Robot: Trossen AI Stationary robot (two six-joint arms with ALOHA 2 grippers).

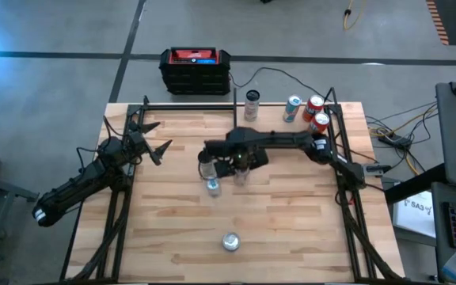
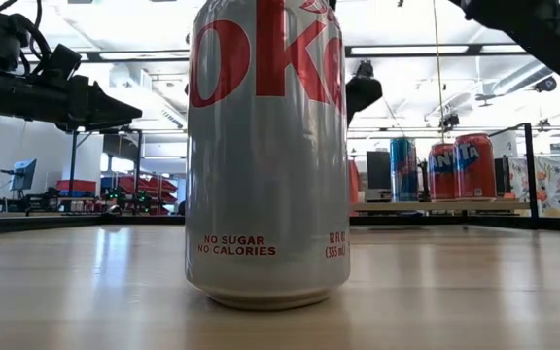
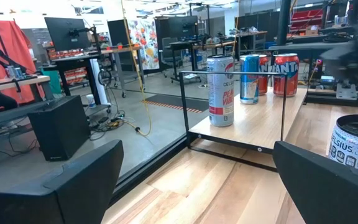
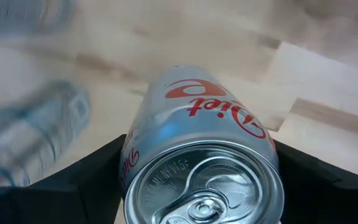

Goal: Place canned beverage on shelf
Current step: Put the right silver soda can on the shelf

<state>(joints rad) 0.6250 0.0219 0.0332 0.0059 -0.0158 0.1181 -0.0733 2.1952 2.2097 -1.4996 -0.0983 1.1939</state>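
My right gripper (image 1: 240,168) is over the middle of the table, pointing down, opening around a silver Diet Coke can (image 4: 204,143) with red lettering. The shelf (image 1: 275,119), a light wood board edged by black rods, stands at the table's far right; in the left wrist view the shelf (image 3: 253,127) carries a white Celsius can (image 3: 220,90), a blue can (image 3: 249,78) and red Fanta cans (image 3: 284,74). My left gripper (image 1: 158,141) waits open at the table's left, pointing level with nothing between its fingers (image 3: 73,186). My right gripper is letting go of the Diet Coke can at its side wall (image 4: 132,162), just below the top rim, one dark finger (image 4: 86,180) on each side. The fingers come from above, pointing down. The can stays upright between them; I cannot tell whether its base is clear of the table.
A second Diet Coke can (image 1: 229,241) stands near the table's front edge, filling the low view (image 2: 265,156). Two more cans (image 1: 207,168) (image 1: 213,188) stand just left of my right gripper. A black and red box (image 1: 195,70) sits on the floor beyond the far edge.
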